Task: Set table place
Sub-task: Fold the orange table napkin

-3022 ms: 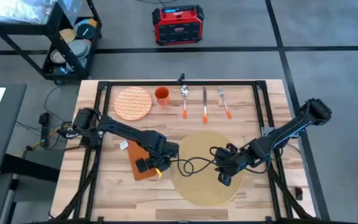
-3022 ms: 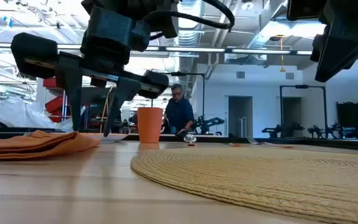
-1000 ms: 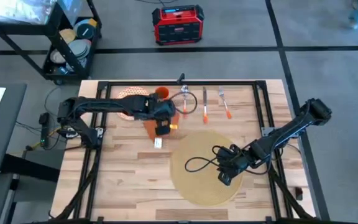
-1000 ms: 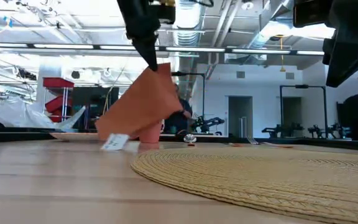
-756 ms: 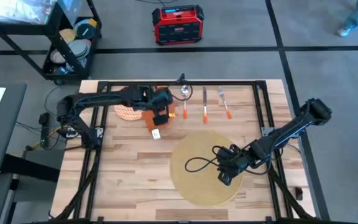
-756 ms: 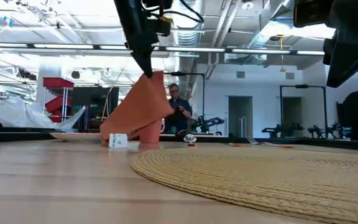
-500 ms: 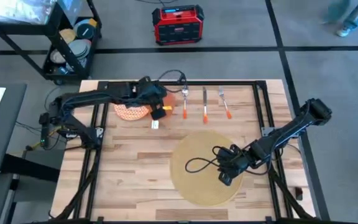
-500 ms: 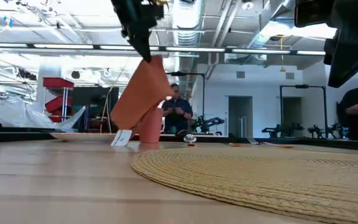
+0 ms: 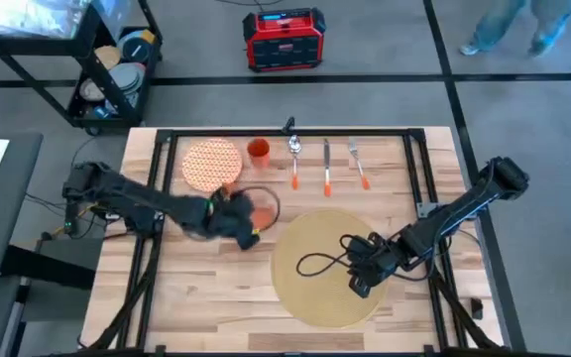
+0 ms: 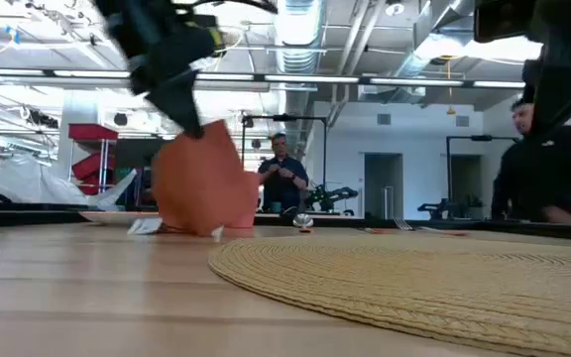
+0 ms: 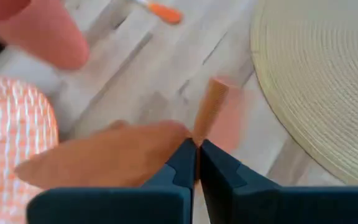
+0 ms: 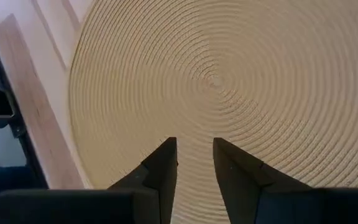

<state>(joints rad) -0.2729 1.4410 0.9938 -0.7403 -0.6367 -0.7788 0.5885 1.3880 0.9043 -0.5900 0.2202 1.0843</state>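
Pinching the orange napkin (image 11: 104, 155) between pressed-together fingers, the left pincer (image 9: 238, 220) hangs just beside the placemat (image 9: 330, 266), on the patterned plate's (image 9: 211, 164) side. The right pincer (image 12: 194, 163), fingers slightly spread, hovers above the placemat on the desk (image 9: 226, 297).

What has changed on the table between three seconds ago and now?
The left hand picked up the orange napkin, swung it toward the patterned plate, then back beside the placemat. The right hand stayed open over the placemat; cup and cutlery unmoved.
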